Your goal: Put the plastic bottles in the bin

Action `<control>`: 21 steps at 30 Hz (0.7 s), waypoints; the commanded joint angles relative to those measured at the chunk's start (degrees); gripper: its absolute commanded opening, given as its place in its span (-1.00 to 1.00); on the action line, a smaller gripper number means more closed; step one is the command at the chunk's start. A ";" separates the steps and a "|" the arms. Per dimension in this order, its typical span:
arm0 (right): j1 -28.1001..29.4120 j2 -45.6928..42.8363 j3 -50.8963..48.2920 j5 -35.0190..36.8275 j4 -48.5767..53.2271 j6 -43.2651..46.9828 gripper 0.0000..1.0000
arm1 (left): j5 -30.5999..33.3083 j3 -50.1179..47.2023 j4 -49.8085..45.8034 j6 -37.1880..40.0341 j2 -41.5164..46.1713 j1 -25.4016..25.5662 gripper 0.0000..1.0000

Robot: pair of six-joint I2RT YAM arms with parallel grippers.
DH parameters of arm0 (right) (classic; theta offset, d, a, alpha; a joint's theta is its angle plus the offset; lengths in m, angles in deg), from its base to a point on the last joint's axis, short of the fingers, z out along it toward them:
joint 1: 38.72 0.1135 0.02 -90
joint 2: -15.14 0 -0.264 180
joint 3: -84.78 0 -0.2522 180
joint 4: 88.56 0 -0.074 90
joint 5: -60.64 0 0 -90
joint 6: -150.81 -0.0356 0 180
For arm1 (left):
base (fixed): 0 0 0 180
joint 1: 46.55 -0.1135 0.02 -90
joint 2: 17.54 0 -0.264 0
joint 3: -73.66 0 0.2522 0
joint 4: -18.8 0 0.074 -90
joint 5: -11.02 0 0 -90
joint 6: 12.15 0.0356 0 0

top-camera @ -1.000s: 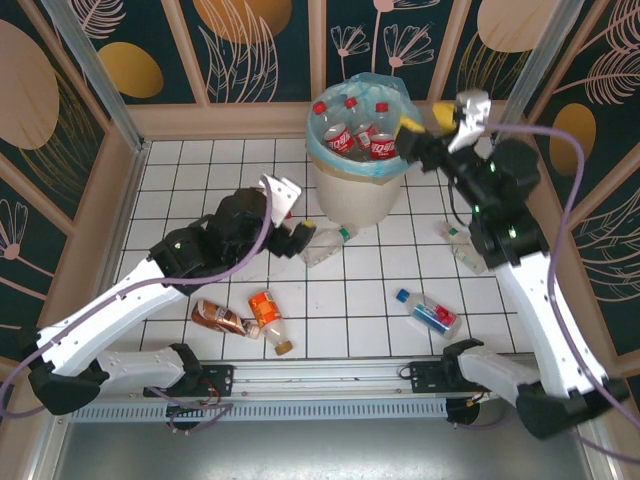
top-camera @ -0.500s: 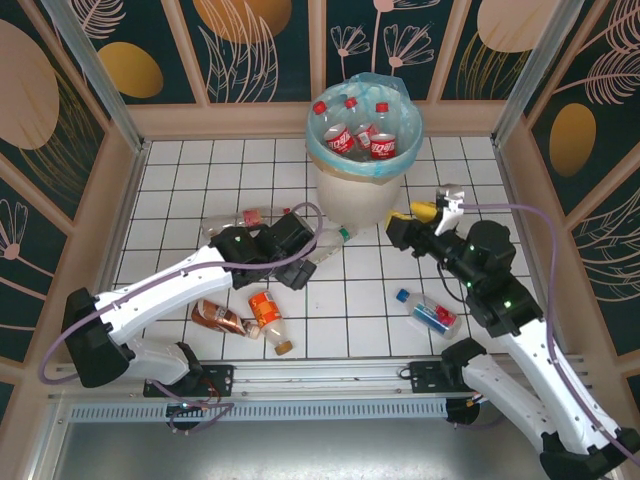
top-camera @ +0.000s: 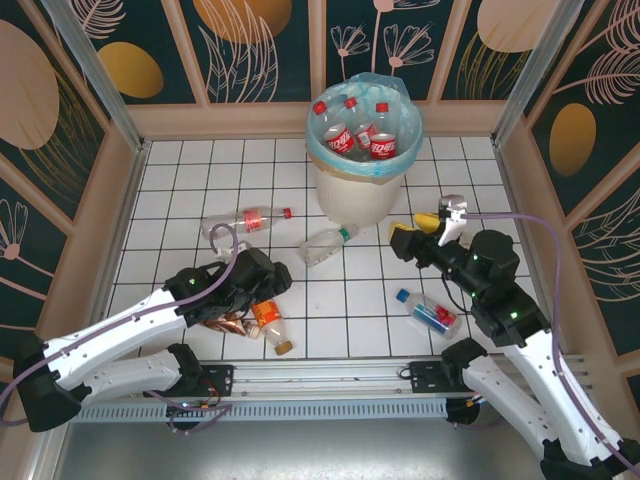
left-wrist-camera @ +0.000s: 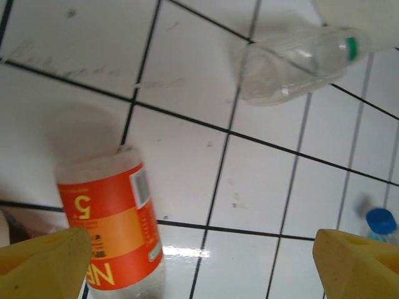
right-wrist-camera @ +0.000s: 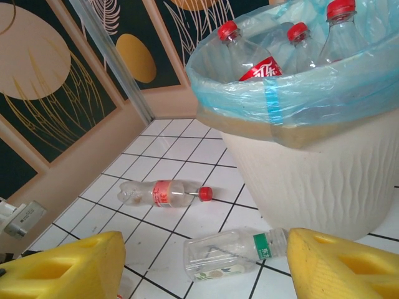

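**Top view:** partly done. The bin (top-camera: 350, 205) already has at least three binned bottles (top-camera: 383, 145) in it, red caps up. I count five left on the tiles, all nearer the arms than the bin:
- red-capped clear bottle (top-camera: 245, 220), off to the bin's left
- green-capped bottle (top-camera: 325, 245), just beside the bin's base
- orange bottle (top-camera: 268, 315) and brown bottle (top-camera: 228, 323), well apart from the bin on its left
- blue-capped bottle (top-camera: 428, 312), near-right of the bin

The left gripper (top-camera: 270, 290) hangs over the orange/brown pair. The right gripper (top-camera: 412, 230) sits just right of the bin's base with nothing in it.

**Left wrist:** the left gripper (left-wrist-camera: 199, 268) has its jaws wide and grips nothing. The orange bottle (left-wrist-camera: 112, 230) lies inside the gap, close to one pad; can't tell if they touch. The green-capped bottle (left-wrist-camera: 293, 62) is further on toward the bin. The blue-capped bottle (left-wrist-camera: 380, 222) is just in at the frame edge.

**Right wrist:** the right gripper (right-wrist-camera: 206, 268) is also spread and empty, touching nothing. The green-capped bottle (right-wrist-camera: 234, 252) lies ahead of it at the foot of the bin (right-wrist-camera: 312, 180). The red-capped clear bottle (right-wrist-camera: 165, 193) is further out to the bin's left. The binned bottles (right-wrist-camera: 249, 56) poke above the liner.
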 commanded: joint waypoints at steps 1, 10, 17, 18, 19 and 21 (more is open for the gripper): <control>0.40 0.02 -1.60 0.73 -0.94 3.12 0.40 | 2.81 -1.71 0.25 -7.33 -0.13 -0.18 0.81; 0.39 -0.59 -4.25 0.42 -2.14 2.81 0.40 | 0.50 -8.01 4.48 -9.39 -2.53 -1.37 0.72; 0.43 0.39 -6.76 -0.47 -3.88 3.46 0.40 | -2.77 -12.91 10.67 -9.03 -3.46 -3.39 0.66; 0.38 0.66 -6.85 -0.86 -4.13 3.39 0.40 | -3.05 -13.09 11.66 -8.49 -4.39 -3.57 0.65; 0.38 0.84 -6.92 -1.18 -4.29 3.29 0.40 | -3.34 -13.12 12.39 -8.02 -5.35 -3.67 0.64; 0.38 1.07 -6.99 -1.56 -4.69 3.35 0.41 | -4.01 -12.57 14.21 -6.56 -7.67 -3.88 0.62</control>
